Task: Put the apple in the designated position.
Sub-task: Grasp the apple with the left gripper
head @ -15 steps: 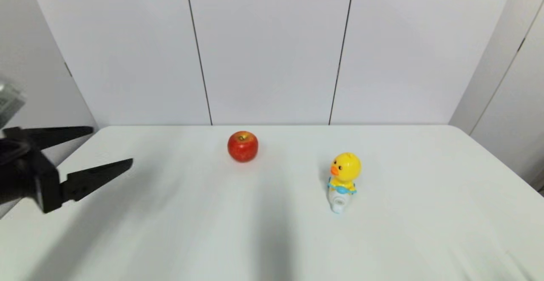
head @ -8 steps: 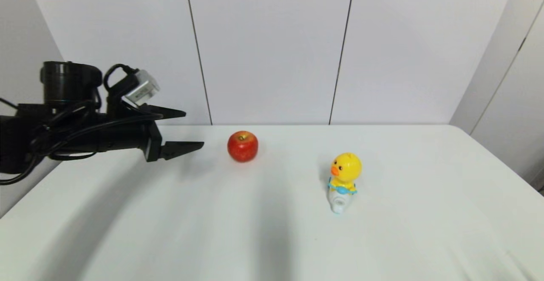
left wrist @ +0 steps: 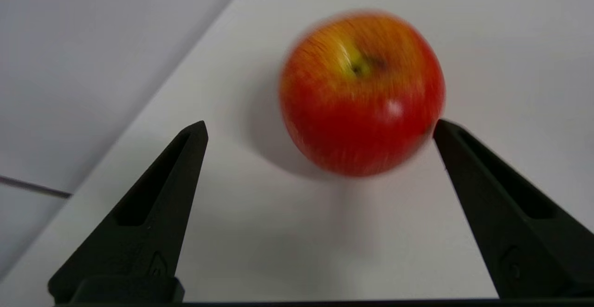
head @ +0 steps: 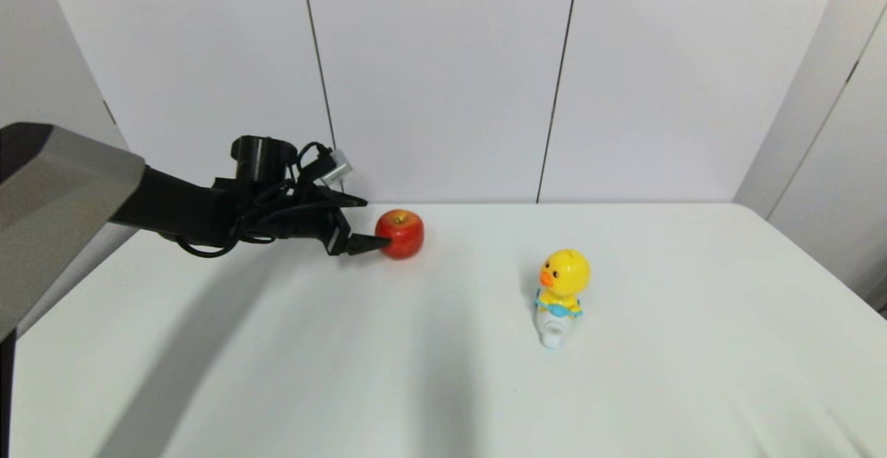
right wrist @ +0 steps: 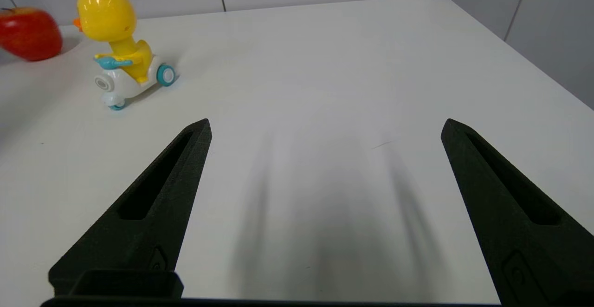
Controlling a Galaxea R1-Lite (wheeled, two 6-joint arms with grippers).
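**Left gripper closing in on apple, fingers not yet seated**

Plain white tabletop (head: 624,389) is carrying everything. It is showing no mark, mat or outline for the designated position, so I cannot tell which patch is the target.

Left arm is reaching in low from the robot's left side toward the far edge of the table. Left gripper (left wrist: 320,128) is spread wide, holding nothing. Right gripper (right wrist: 325,128) is sitting parked over bare table on the right, also spread wide and holding nothing.

Yellow plastic duck toy with orange beak on a white-blue wheeled base (head: 560,295) is standing to the apple's right and nearer the robot, well apart from it.

Small round glossy red apple with a yellowish stem patch (head: 400,234) is resting on the table near the back wall, stem dimple facing up.

Key relation: the apple (left wrist: 362,93) is lying straight ahead of the left fingertips, off-centre in the gap. One fingertip (left wrist: 445,133) is just beside the apple's flank, possibly touching; the other (left wrist: 192,135) is standing well clear. Left arm is by far the nearer one.

Judgement: reach step, not grasp. The gripper is needing to go further forward and re-centre before closing, otherwise the near tip is likely nudging the round apple and rolling it away.
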